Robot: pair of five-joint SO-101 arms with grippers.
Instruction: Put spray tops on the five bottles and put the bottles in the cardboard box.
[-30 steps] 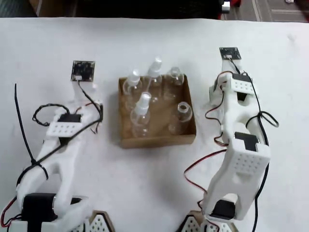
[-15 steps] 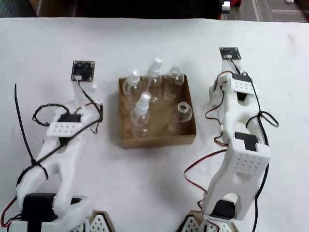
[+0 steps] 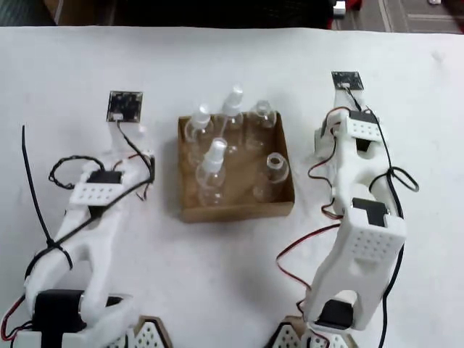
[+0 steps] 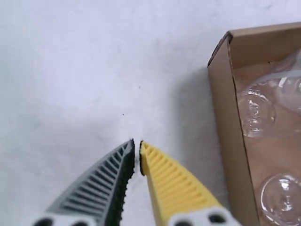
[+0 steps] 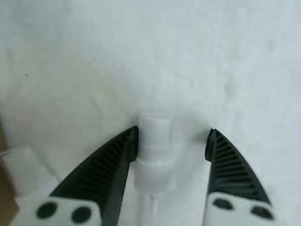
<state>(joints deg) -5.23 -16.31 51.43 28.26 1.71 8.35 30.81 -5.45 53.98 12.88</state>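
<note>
At the middle of the table (image 3: 232, 275), five bottles (image 3: 212, 181) are seen standing in the cardboard box (image 3: 235, 212); three are fitted with spray tops (image 3: 233, 98), two are uncapped. Left of the box, the left gripper (image 4: 137, 148) is pressed together over the table. Right of the box, a loose spray top (image 5: 154, 141) is found between the spread fingers (image 5: 115, 160) of the right gripper (image 5: 172, 135).

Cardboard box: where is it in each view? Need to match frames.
High: box at centre, between the arms.
Left wrist: its wall beside the shut left end effector.
Right wrist: brown sliver at the frame edge, probably its wall.
Landmark: bottles inside it, seen in high and left wrist.
</note>
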